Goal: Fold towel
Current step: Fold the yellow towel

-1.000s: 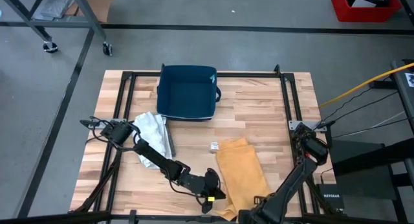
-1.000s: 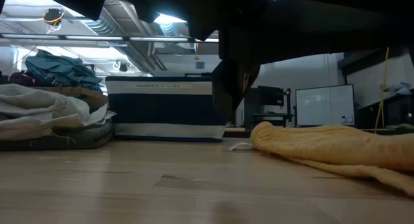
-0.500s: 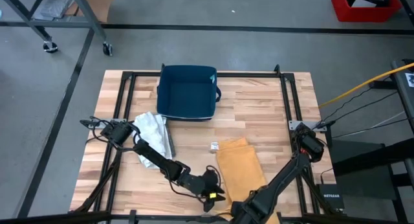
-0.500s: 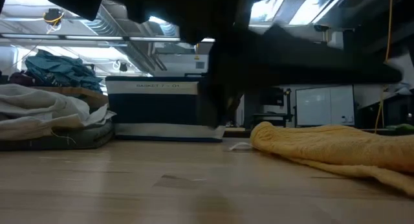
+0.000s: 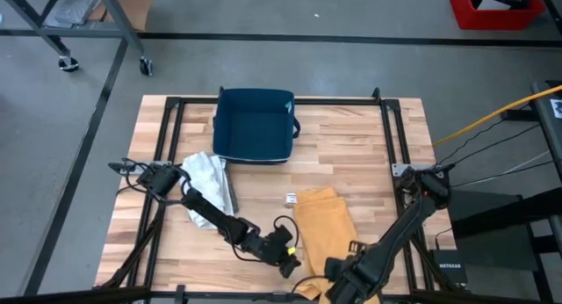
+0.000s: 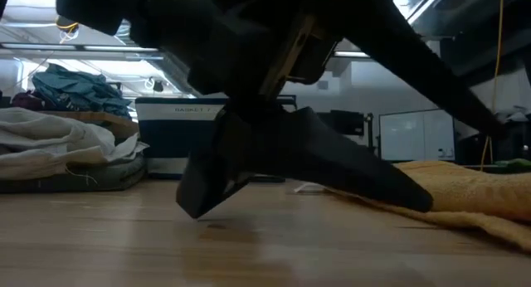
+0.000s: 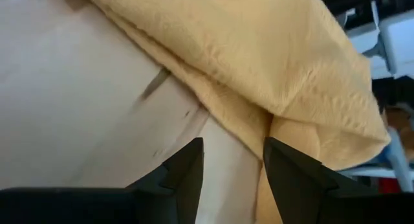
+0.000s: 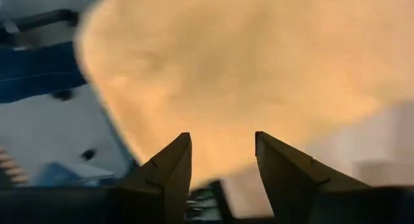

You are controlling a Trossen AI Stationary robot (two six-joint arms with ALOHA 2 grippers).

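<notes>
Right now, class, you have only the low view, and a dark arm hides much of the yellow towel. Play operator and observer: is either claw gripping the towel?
Observer: No. The left wrist view shows the left claw open, with the towel edge just beyond its fingertips.
Operator: And the right claw?
Observer: The right wrist view shows the right claw open too, facing the towel with nothing between its fingers.
Operator: How does the towel lie?
Observer: From above, it is one long narrow strip, with both claws at its near end.
</notes>
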